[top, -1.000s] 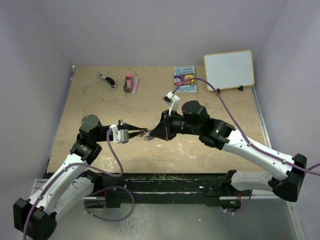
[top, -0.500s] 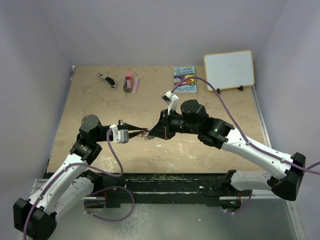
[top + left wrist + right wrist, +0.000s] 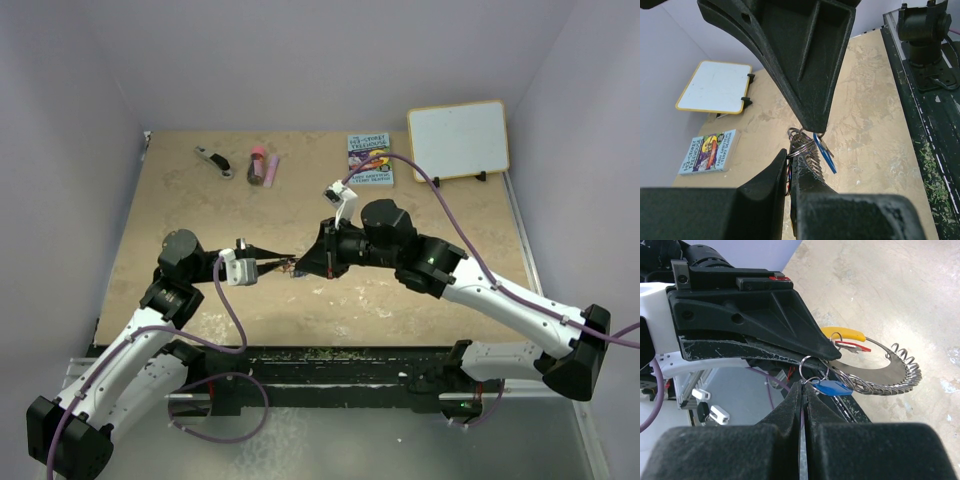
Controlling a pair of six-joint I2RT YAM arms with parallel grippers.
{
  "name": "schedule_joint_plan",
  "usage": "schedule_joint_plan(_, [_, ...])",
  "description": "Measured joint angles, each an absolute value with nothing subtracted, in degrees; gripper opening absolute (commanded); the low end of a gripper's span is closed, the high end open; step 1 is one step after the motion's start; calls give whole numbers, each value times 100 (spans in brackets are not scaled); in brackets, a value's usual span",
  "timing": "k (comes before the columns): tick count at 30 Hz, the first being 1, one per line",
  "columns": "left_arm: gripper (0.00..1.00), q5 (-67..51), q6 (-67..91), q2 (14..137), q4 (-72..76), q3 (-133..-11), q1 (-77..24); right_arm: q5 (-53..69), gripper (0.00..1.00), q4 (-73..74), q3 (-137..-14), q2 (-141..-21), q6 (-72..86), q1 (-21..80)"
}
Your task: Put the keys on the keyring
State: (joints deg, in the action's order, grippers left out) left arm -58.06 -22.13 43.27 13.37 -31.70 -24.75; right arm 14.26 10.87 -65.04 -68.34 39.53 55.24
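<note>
Above the middle of the table my left gripper (image 3: 274, 265) is shut on the keyring (image 3: 890, 382), a hoop of silvery coiled metal with a yellow part (image 3: 842, 333). The red key (image 3: 854, 346) hangs by a small loop at the yellow part. My right gripper (image 3: 803, 385) meets it tip to tip and is shut on the small split ring (image 3: 812, 369) of the blue key (image 3: 834, 388), right against the coil. In the left wrist view the blue key (image 3: 825, 153) dangles beside the coil (image 3: 809, 159), under the right gripper's tip.
Along the back of the table lie a black-and-silver tool (image 3: 212, 160), a dark red tube (image 3: 258, 165), a small book (image 3: 370, 158) and a whiteboard (image 3: 458, 138) on a stand. Purple cables loop off both arms.
The right gripper has edged slightly left, closer to the left gripper's tip. The left arm has held still, and both grips are unchanged.
</note>
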Motion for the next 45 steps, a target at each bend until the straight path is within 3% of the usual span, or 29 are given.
schedule_joint_plan(45, [4, -5590, -2161, 4322, 1516, -3114, -2475, 1446, 0, 917, -6770, -7205, 4058, 5559])
